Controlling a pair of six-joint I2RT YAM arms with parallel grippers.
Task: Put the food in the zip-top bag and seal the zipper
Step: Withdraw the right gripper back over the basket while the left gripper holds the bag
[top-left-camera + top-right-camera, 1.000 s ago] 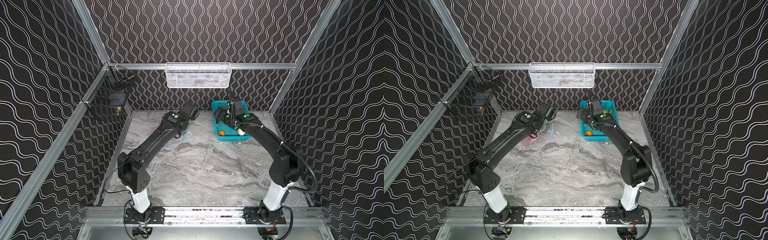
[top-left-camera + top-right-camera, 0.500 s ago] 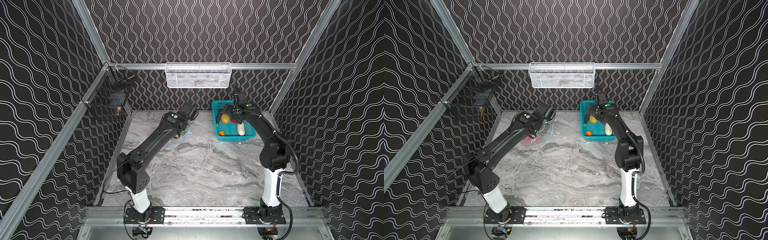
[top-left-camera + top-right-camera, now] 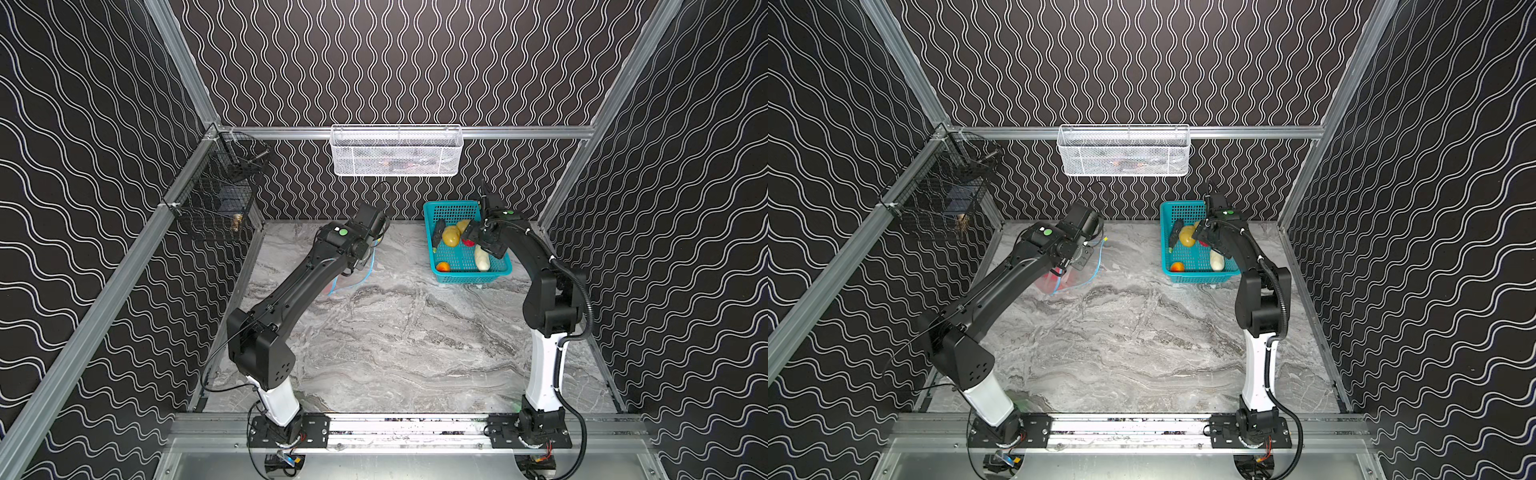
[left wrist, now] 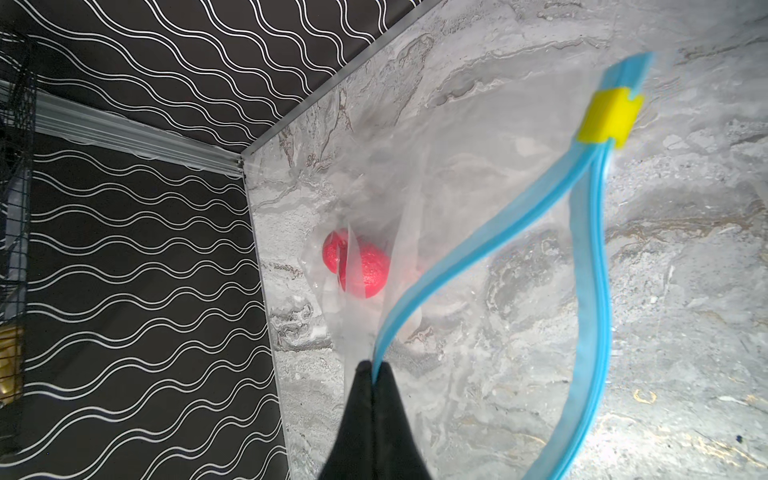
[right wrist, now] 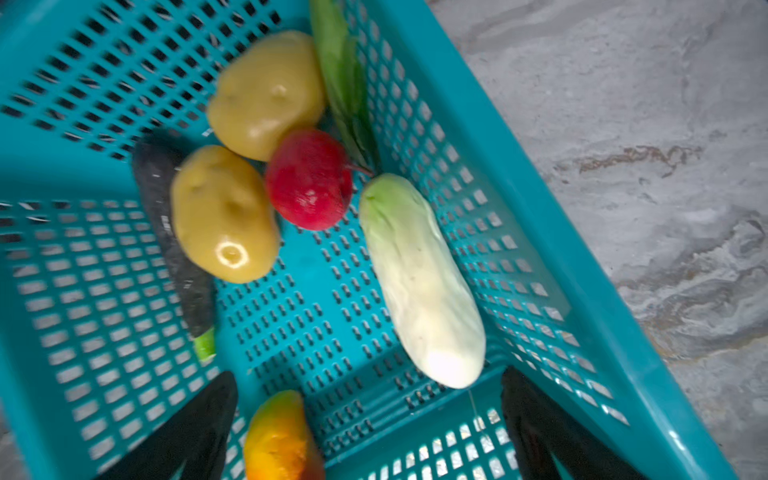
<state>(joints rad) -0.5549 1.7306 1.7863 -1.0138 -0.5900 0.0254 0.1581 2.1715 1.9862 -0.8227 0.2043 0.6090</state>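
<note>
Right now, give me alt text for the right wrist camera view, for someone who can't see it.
The open right gripper hovers over a teal basket of toy produce. Inside lie two yellow potatoes, a red tomato, a white-green radish, a dark cucumber, a green vegetable and an orange-yellow piece.

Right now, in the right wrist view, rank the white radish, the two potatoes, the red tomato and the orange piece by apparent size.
1. white radish
2. potato and other potato, about alike
3. red tomato
Unranked: orange piece, cut off by the picture's edge.
</note>
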